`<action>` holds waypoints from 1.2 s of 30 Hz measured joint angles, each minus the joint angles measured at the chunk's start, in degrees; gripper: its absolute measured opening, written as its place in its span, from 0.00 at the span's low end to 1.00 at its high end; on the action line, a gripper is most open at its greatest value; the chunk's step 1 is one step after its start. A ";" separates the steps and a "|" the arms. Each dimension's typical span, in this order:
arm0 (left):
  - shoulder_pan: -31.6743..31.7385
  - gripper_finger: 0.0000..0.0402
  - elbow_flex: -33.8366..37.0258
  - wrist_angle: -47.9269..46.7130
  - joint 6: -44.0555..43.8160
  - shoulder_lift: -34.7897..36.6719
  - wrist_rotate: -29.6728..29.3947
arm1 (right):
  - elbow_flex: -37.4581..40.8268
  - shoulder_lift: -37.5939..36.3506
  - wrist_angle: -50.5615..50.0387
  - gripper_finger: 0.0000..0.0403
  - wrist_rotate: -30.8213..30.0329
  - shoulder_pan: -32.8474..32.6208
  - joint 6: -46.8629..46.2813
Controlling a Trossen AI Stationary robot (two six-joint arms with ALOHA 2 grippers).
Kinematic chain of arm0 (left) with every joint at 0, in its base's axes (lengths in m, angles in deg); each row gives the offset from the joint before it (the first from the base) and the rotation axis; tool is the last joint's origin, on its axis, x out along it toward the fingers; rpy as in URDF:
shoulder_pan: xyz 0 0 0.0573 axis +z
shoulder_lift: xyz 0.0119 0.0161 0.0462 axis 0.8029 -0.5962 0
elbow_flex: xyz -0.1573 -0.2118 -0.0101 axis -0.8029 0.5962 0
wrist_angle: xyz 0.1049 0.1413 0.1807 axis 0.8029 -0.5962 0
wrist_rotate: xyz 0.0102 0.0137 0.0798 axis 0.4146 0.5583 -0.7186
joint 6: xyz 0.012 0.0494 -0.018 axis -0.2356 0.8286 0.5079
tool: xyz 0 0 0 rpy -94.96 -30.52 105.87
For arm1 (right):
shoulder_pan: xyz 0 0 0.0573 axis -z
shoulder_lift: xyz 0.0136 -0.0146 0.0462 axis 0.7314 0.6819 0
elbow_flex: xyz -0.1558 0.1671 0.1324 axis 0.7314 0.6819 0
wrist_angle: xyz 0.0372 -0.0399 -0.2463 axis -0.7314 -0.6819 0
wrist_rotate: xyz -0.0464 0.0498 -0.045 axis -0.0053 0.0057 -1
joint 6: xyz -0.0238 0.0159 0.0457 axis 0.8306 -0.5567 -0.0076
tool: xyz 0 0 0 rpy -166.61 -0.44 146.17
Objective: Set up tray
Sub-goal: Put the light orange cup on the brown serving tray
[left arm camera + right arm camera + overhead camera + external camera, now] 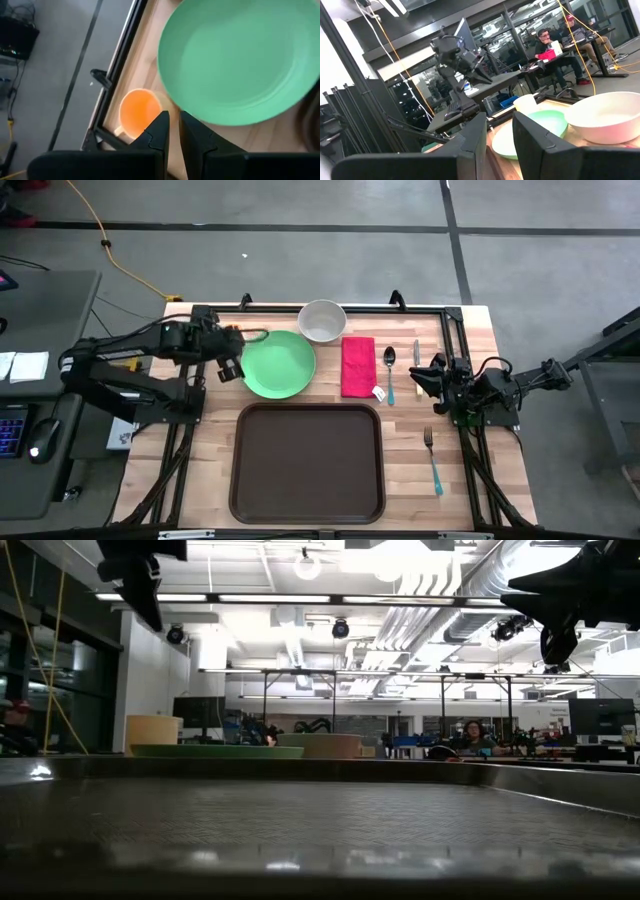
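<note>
Narrowly parted left pincer (pixel 173 131) overhangs an orange cup (pixel 138 113), hidden overhead.

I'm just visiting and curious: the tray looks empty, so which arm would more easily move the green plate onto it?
Probably the left. The left gripper hovers right at the green plate edge, its fingers nearly closed, with the tray just in front. The right gripper sits across the table by the cutlery, beyond the red napkin.

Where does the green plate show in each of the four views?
High view: green plate, above the tray.
Low view: thin green edge, left of centre.
Left wrist view: upper right.
Right wrist view: lower centre.
Shared landmark: white bowl beside it.
</note>
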State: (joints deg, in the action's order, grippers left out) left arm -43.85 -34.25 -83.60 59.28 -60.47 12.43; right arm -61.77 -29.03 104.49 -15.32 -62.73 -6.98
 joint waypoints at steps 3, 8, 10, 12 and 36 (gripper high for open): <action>4.14 0.18 0.00 0.07 3.72 0.00 1.30 | -0.02 0.00 -0.04 0.18 -0.02 0.00 0.00; 11.51 0.18 0.00 1.51 10.55 0.00 4.82 | -0.02 0.00 -0.04 0.18 -0.04 -0.02 0.00; 14.63 0.18 0.00 3.12 13.44 0.00 7.17 | -0.02 0.00 -0.04 0.18 -0.06 -0.02 0.00; 18.14 0.18 0.00 4.41 16.37 0.00 9.92 | -0.02 0.00 -0.04 0.18 -0.04 0.00 0.00; 39.94 0.18 0.00 7.32 36.65 -9.33 30.43 | -0.02 -0.01 -0.04 0.18 -0.07 0.00 -0.02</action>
State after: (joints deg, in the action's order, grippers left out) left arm -3.92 -34.25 -76.28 95.93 -69.80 42.87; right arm -61.80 -29.04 104.45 -15.38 -62.73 -7.00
